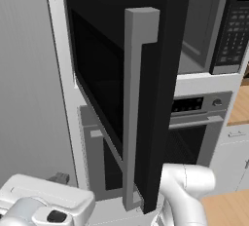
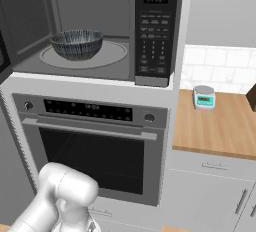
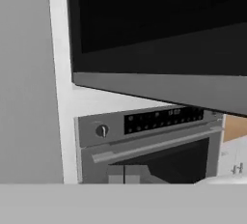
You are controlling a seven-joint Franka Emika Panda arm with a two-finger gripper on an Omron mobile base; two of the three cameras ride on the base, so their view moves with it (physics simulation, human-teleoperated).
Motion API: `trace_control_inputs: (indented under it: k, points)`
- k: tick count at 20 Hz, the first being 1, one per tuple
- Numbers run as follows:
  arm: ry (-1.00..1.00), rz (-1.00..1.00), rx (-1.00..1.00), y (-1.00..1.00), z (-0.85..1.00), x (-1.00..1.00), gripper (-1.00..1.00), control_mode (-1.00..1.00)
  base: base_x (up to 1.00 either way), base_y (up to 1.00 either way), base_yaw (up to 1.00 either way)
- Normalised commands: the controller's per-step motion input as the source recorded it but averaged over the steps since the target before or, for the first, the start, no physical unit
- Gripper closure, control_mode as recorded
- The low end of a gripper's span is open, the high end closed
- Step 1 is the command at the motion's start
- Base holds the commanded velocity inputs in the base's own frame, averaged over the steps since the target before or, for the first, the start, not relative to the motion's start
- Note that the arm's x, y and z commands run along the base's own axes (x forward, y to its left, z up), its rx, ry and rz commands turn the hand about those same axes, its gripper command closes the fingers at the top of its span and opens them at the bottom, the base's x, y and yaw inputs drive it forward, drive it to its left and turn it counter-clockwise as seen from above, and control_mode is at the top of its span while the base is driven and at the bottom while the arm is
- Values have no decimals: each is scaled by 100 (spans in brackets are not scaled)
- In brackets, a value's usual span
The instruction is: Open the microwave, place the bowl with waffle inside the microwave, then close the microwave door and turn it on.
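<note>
A grey built-in oven [image 2: 95, 143] with a horizontal handle and knobs sits in a pale cabinet column [image 1: 61, 74]. To its right, a wooden countertop [image 2: 220, 126] carries a small kitchen scale [image 2: 204, 97] before a white tiled backsplash [image 2: 220, 68], above white drawers [image 2: 210, 191].

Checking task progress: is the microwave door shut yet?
No. The microwave door stands swung open, and the bowl sits on the turntable inside the microwave.
</note>
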Motion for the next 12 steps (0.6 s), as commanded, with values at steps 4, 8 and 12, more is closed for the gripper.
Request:
trace_control_inputs:
  k: [4, 8, 12]
  points:
    - [0, -12, -14, 2, -26, 100, 100, -100, 0, 0, 0]
    - [-10, -20, -14, -42, 10, 28, 100, -100, 0, 0, 0]
    - [-3, -18, -6, -99, 33, -10, 100, -100, 0, 0, 0]
